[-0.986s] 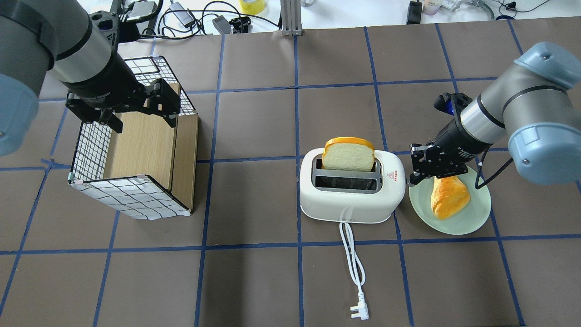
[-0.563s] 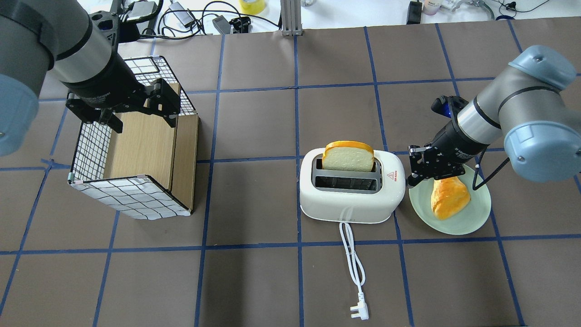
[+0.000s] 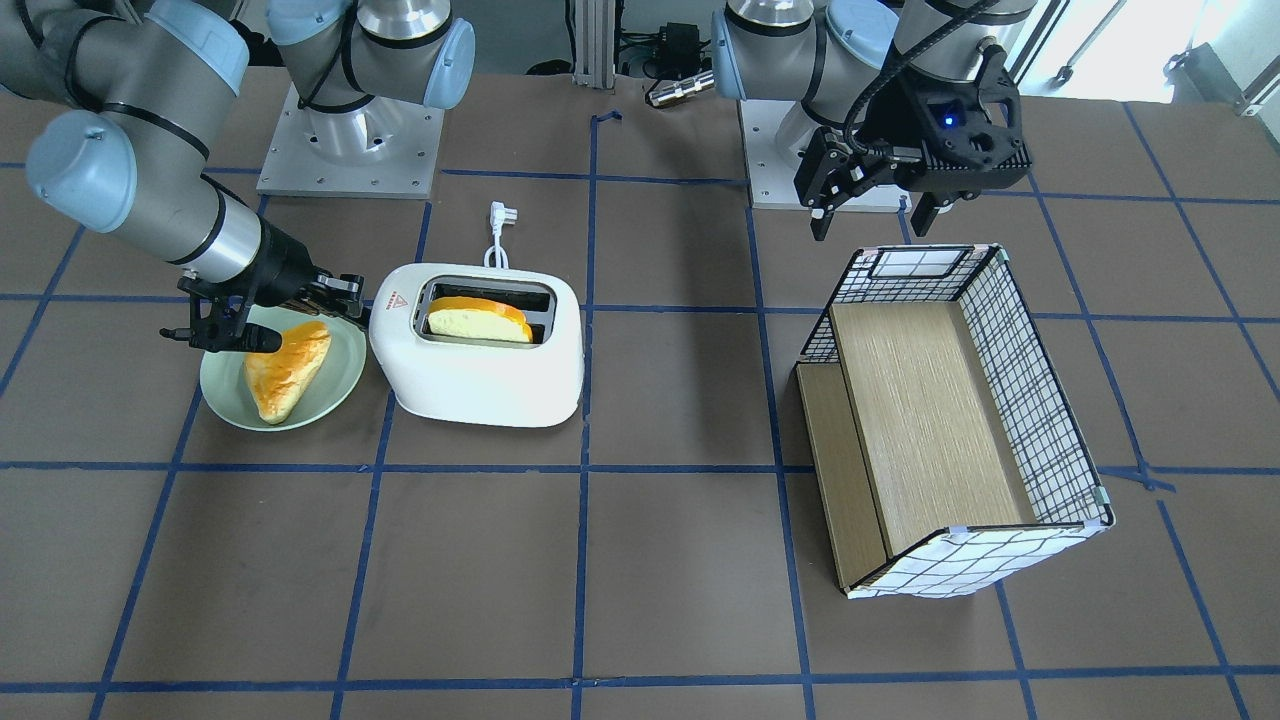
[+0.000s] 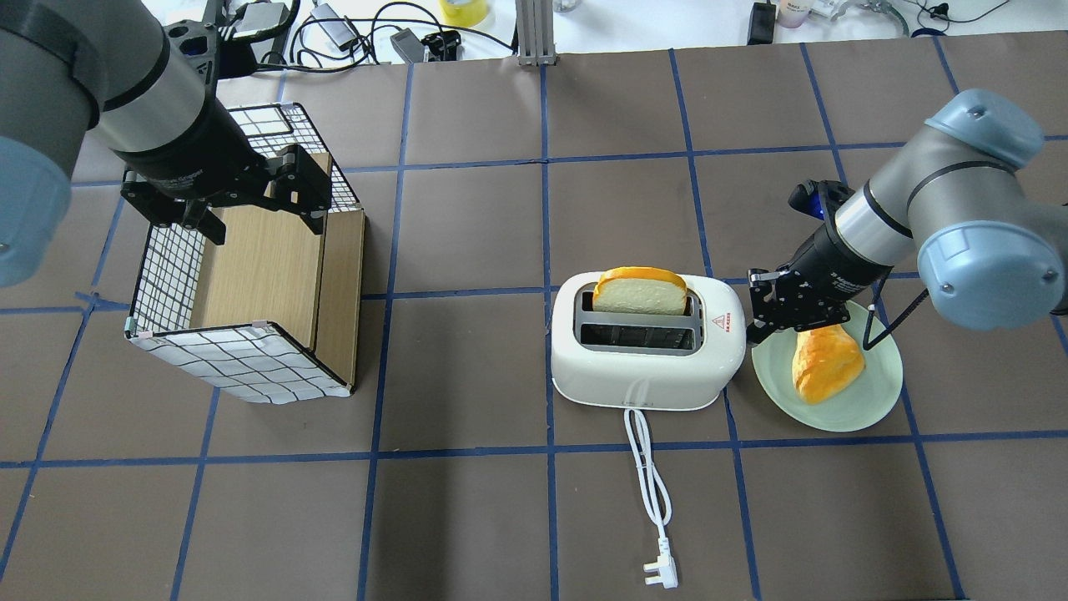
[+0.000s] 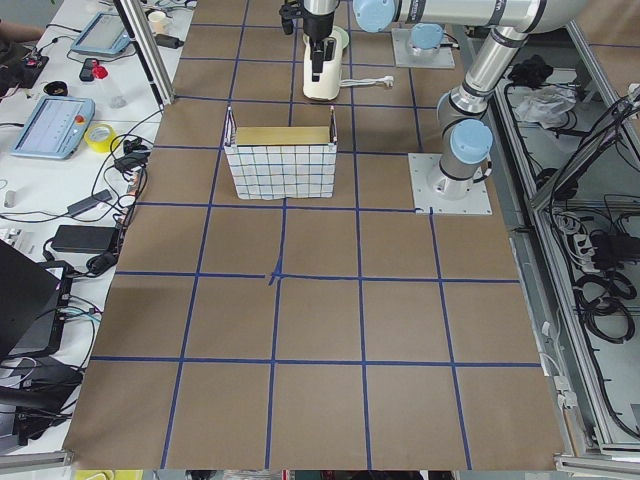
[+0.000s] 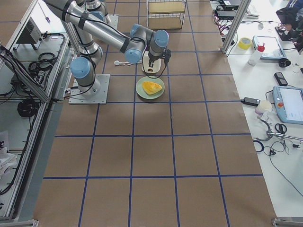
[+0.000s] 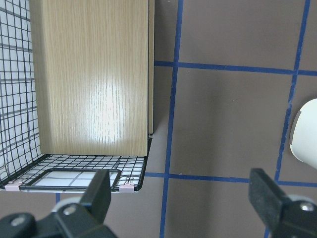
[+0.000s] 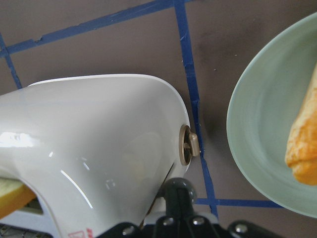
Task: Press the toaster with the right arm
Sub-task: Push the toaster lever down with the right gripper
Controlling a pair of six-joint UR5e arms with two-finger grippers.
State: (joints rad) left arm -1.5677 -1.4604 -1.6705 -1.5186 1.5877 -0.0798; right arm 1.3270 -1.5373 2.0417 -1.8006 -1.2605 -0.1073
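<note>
The white toaster (image 4: 647, 359) stands mid-table, red triangle sticker on top, with a bread slice (image 4: 640, 294) sticking up out of its far slot. My right gripper (image 4: 756, 328) is shut, its tip against the toaster's right end. In the right wrist view the shut fingertips (image 8: 176, 191) sit on the toaster's end wall (image 8: 99, 139), just below a beige knob (image 8: 190, 146). In the front view the right gripper (image 3: 345, 298) touches the toaster (image 3: 480, 375). My left gripper (image 4: 260, 219) is open and empty above the wire basket (image 4: 242, 359).
A green plate (image 4: 843, 409) with a piece of bread (image 4: 826, 363) lies right of the toaster, under my right wrist. The toaster's white cord and plug (image 4: 659, 573) trail toward the near edge. The wire basket with wooden boards (image 3: 1030, 400) stands far left.
The bread slice has sunk lower into the toaster slot. My right gripper has moved slightly down and toward the toaster's end. The left arm has not moved.
</note>
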